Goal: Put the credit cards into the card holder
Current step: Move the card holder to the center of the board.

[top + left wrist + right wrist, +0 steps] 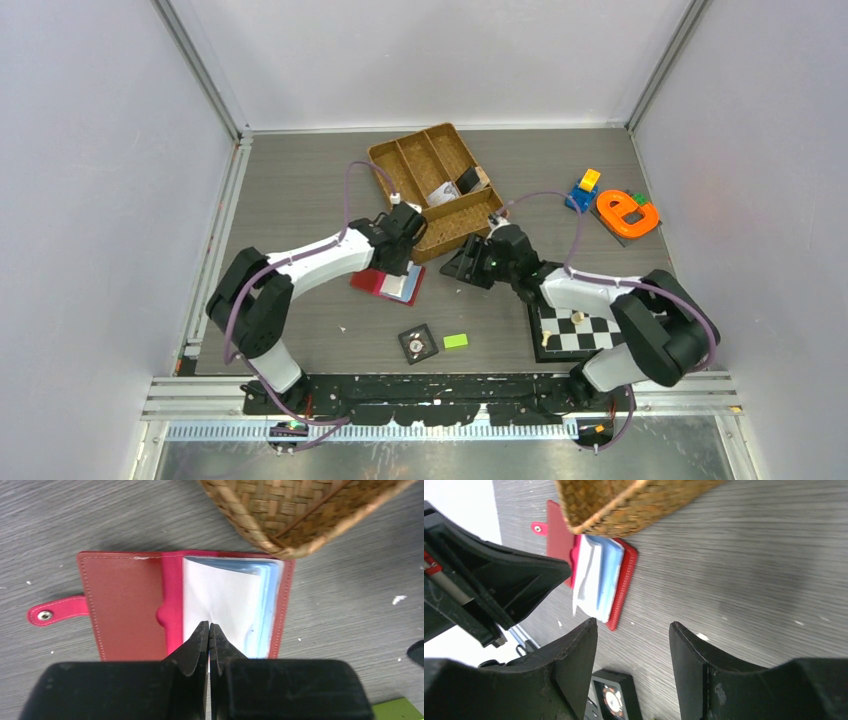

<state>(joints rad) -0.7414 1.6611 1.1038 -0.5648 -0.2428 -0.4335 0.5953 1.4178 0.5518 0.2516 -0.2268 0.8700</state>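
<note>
Where the left arm reaches over the grey wood-grain counter (300,180), the left hand (208,626) has both fingers pressed together, their tips above the white inner leaf of the small red leather-like folding card holder (125,605). The holder lies open and flat, snap tab to the left, just beside the near corner of the woven brown divided tray (260,510). Right of it, the right hand (633,625) hovers with fingers apart, holding nothing.

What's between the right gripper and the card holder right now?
Only bare table separates the right gripper from the card holder, per the right wrist view; the woven tray sits just beside that stretch.
</note>
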